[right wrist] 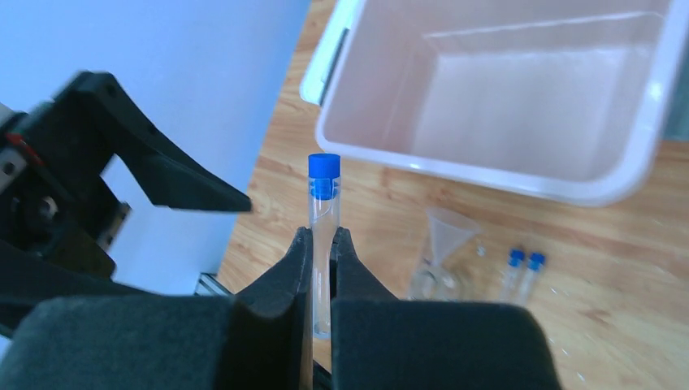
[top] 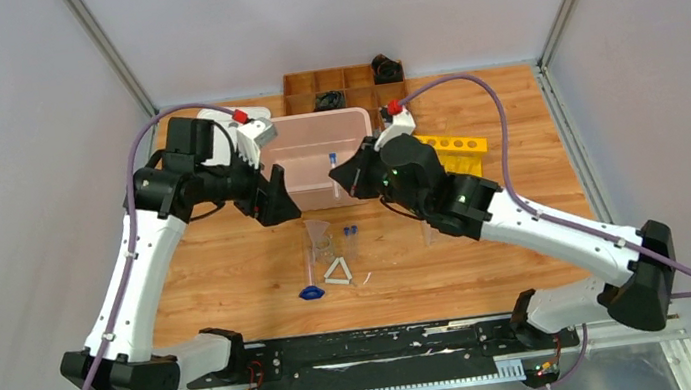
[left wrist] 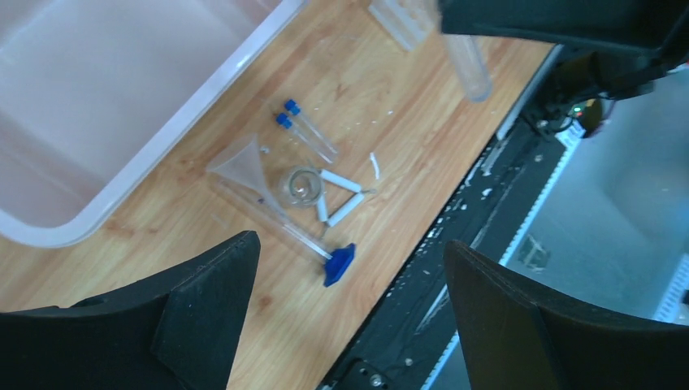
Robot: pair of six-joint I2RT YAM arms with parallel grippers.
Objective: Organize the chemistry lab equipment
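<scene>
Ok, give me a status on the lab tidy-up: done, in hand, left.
Done: nothing visible; the clear bin looks empty. In hand: the right gripper is shut on one blue-capped tube; the left gripper is open, empty. Left: two capped tubes, the funnel, the white triangle and the blue piece lie on the table.

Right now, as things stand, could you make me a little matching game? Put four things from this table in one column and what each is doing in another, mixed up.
Things:
1. right gripper
2. left gripper
3. pair of loose tubes
4. white triangle

States:
A. lying side by side on the table, blue caps at the same end
B. open, holding nothing
C. lying flat, nearer the table's front edge than the loose tubes
D. shut on a blue-capped tube

Pairs: 1-D, 2-B, 3-A, 4-C.
</scene>
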